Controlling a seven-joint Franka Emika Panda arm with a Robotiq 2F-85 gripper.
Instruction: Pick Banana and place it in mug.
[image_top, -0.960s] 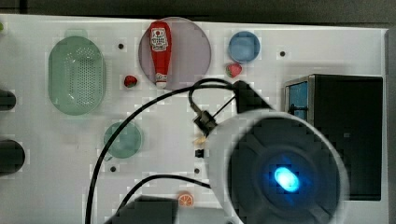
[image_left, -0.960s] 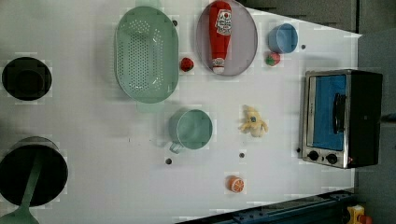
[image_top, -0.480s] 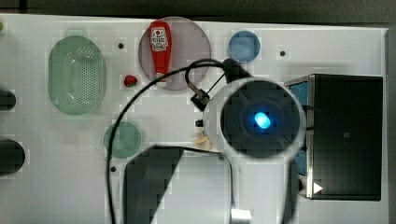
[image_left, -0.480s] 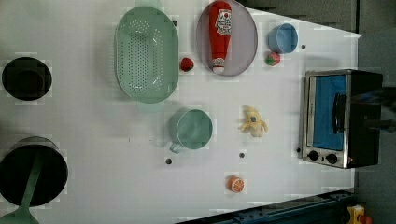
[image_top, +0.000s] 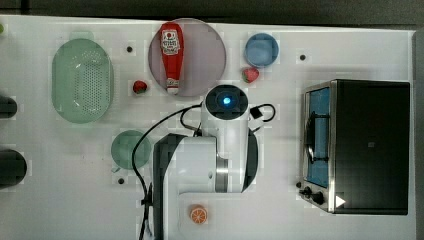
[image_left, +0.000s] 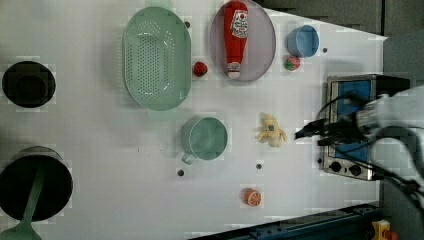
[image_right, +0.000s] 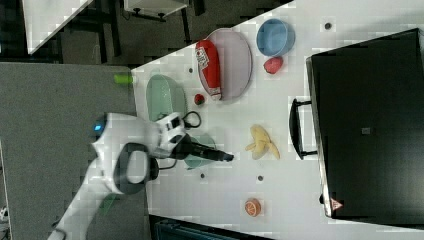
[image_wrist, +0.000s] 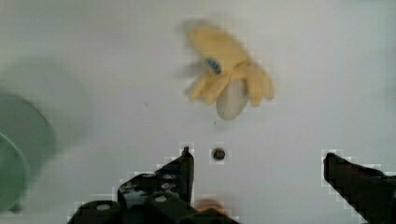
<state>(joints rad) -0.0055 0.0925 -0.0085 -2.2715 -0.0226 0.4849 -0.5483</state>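
Banana (image_left: 271, 131): peeled, lying flat on the white table (image_left: 100, 150); between mug and toaster oven in the left view; nothing touching it; in the wrist view (image_wrist: 231, 77) it lies beyond the fingertips, blurred.
Mug (image_left: 205, 138): sea-green, upright, just to the left view's left of the banana; looks empty, tho the inside is hard to read; also seen in the top view (image_top: 130, 149), partly behind the arm.
Gripper (image_wrist: 257, 161): fingers spread wide apart, holding nothing; above the table, not touching the banana; in the right view (image_right: 227, 157) it's near the banana, on the mug's side.
Toaster oven (image_left: 350, 127): at the left view's right, arm in front of it.
Other items: colander (image_left: 156, 57); ketchup bottle (image_left: 235, 37) lying on a plate (image_left: 262, 45); blue cup (image_left: 302, 41); orange slice (image_left: 253, 197); well apart from the banana.
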